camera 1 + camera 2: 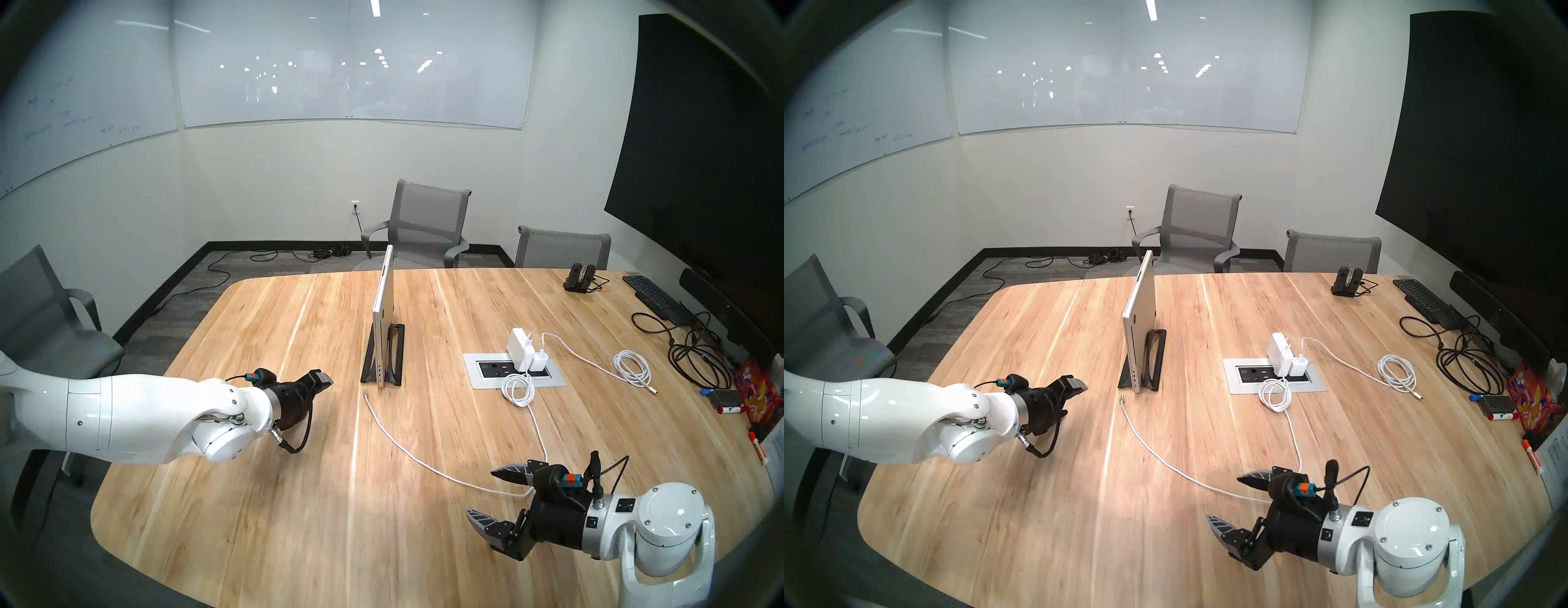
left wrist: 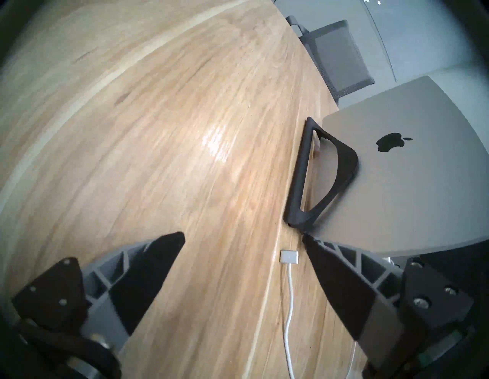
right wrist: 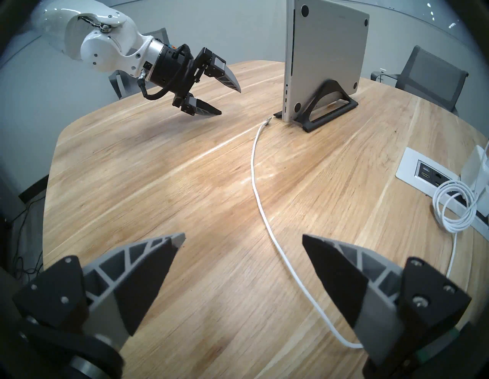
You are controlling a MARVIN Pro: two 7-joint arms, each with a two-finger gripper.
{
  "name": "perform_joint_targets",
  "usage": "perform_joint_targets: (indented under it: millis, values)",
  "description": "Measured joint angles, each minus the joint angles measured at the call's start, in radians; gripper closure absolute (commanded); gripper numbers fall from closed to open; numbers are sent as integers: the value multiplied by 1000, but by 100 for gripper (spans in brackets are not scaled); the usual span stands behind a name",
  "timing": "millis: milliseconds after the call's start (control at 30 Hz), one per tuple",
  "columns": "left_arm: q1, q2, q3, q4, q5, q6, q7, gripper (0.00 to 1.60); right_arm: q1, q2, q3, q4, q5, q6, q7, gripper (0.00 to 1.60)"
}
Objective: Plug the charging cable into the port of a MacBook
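The MacBook (image 3: 325,53) is held upright in a black stand (image 3: 328,105); the charging cable (image 3: 260,201) is laid toward the tabletop's (image 1: 297,488) near edge; the left gripper (image 3: 230,102) and right gripper (image 3: 243,239) are both spread apart, empty.

Both head views look down from above the near end of the wooden table (image 1: 297,488), nearly identical. Left wrist cam sits low and close, tilted, facing the MacBook (image 2: 397,185) lid in its black stand (image 2: 304,185). Right wrist cam looks across the table at the same laptop's underside.
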Motion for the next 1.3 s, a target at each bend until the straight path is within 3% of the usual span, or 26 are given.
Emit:
perform_joint_targets:
  millis: [533, 1300]
  values:
    - [7, 30, 15, -14, -6, 120, -86, 0, 0, -2, 0, 0, -2, 0, 2, 0]
    - [35, 1, 25, -26, 68, 119, -144, 0, 1, -5, 1, 0, -4, -1, 4, 0]
